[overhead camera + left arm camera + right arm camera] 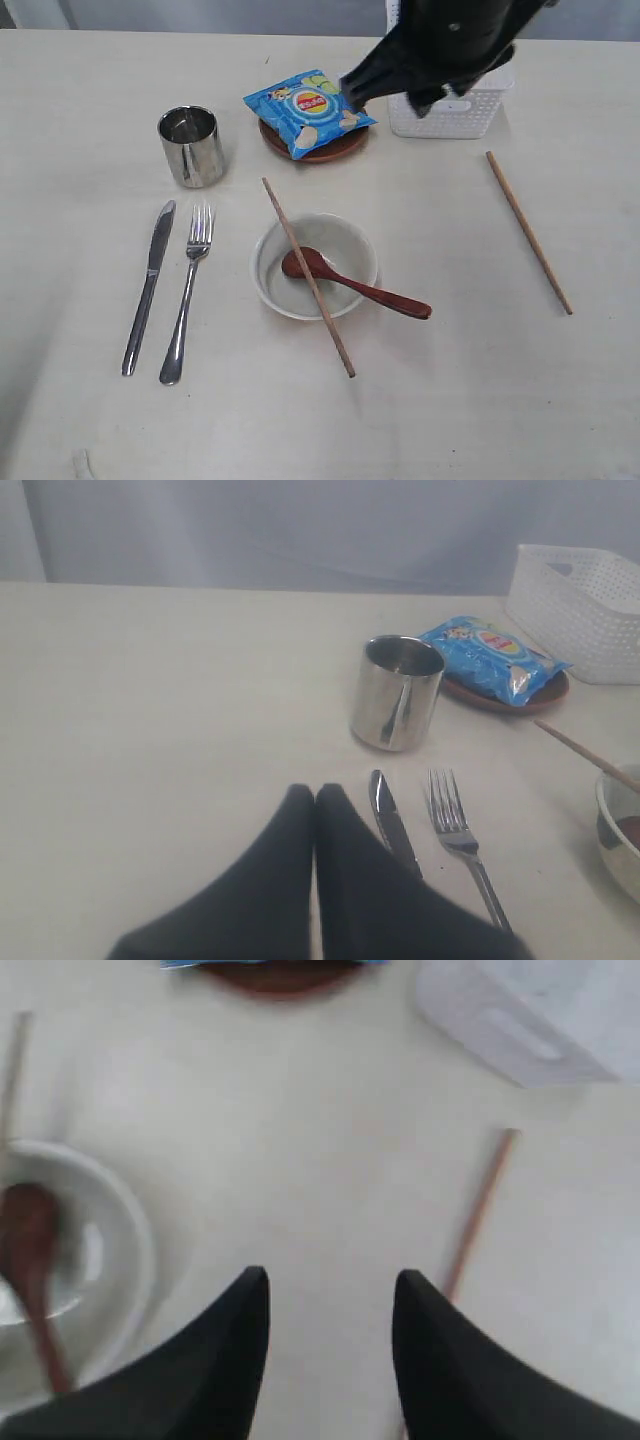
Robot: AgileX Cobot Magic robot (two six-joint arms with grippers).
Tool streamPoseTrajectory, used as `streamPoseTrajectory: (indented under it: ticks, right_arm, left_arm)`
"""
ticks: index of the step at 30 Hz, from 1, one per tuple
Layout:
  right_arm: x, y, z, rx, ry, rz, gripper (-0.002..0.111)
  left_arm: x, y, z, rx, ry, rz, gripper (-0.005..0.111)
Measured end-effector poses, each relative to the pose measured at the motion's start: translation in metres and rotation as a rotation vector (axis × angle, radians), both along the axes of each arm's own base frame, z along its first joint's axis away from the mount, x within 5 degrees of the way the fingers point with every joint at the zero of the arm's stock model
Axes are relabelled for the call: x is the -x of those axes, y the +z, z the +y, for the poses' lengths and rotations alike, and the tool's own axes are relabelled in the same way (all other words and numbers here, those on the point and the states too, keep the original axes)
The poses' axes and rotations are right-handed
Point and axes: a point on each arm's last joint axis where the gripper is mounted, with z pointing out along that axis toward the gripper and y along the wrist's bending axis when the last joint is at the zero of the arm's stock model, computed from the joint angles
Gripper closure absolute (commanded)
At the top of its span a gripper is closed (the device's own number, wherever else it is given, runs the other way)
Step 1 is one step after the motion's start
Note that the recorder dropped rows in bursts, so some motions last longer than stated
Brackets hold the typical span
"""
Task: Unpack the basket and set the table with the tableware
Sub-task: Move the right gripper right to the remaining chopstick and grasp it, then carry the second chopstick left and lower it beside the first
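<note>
Tableware [186, 300] lies out on the table [80, 80], basket [452, 117] at the back; the right hand [330, 1285], parted and empty, sweeps high toward the stray chopstick [478, 1215], which probably next needs pairing with the other chopstick [308, 275] across the bowl [347, 250]; left hand [315, 792] pinched shut.

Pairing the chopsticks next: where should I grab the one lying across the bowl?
Grip the chopstick at its free end beyond the bowl rim, away from the chip bag, from above, right gripper closing across the thin shaft; mid-length it crosses the spoon.

left gripper [315, 792] pressed closed, right gripper [330, 1280] jaws parted, right arm [440, 45] dark — high in exterior view
</note>
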Motion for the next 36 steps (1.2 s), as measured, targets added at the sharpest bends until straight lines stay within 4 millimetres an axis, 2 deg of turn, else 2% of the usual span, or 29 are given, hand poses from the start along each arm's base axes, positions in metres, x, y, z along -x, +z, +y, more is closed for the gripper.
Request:
streamPoseTrajectory:
  ticks: [3, 6, 8, 12, 19, 24, 29, 32, 35, 36]
  right_arm:
    - [-0.032, -0.006, -0.060, 0.026, -0.199, 0.001, 0.069]
    - [-0.052, -0.035, -0.128, -0.061, -0.361, 0.045, 0.069]
    - [-0.054, -0.060, -0.153, -0.191, -0.368, 0.069, 0.069]
    - [-0.053, -0.093, -0.159, -0.309, -0.284, 0.087, 0.069]
    - [-0.062, -0.149, -0.156, -0.283, -0.234, 0.199, 0.069]
    - [-0.065, -0.175, -0.156, -0.264, -0.236, 0.259, 0.069]
    - [-0.066, -0.191, -0.158, -0.238, -0.227, 0.283, 0.069]
    - [-0.068, -0.193, -0.157, -0.237, -0.227, 0.285, 0.079]
    - [-0.069, -0.194, -0.158, -0.230, -0.221, 0.283, 0.104]
    - [-0.070, -0.194, -0.159, -0.225, -0.219, 0.282, 0.108]
  left_arm:
    - [0.000, 0.000, 0.000, 0.000, 0.000, 0.000, 0.107]
    - [0.000, 0.000, 0.000, 0.000, 0.000, 0.000, 0.107]
    - [0.000, 0.000, 0.000, 0.000, 0.000, 0.000, 0.107]
    - [0.000, 0.000, 0.000, 0.000, 0.000, 0.000, 0.107]
    - [0.000, 0.000, 0.000, 0.000, 0.000, 0.000, 0.107]
    - [0.000, 0.000, 0.000, 0.000, 0.000, 0.000, 0.107]
    - [0.000, 0.000, 0.000, 0.000, 0.000, 0.000, 0.107]
    - [0.000, 0.000, 0.000, 0.000, 0.000, 0.000, 0.107]
    - [0.000, 0.000, 0.000, 0.000, 0.000, 0.000, 0.107]
    - [0.000, 0.000, 0.000, 0.000, 0.000, 0.000, 0.107]
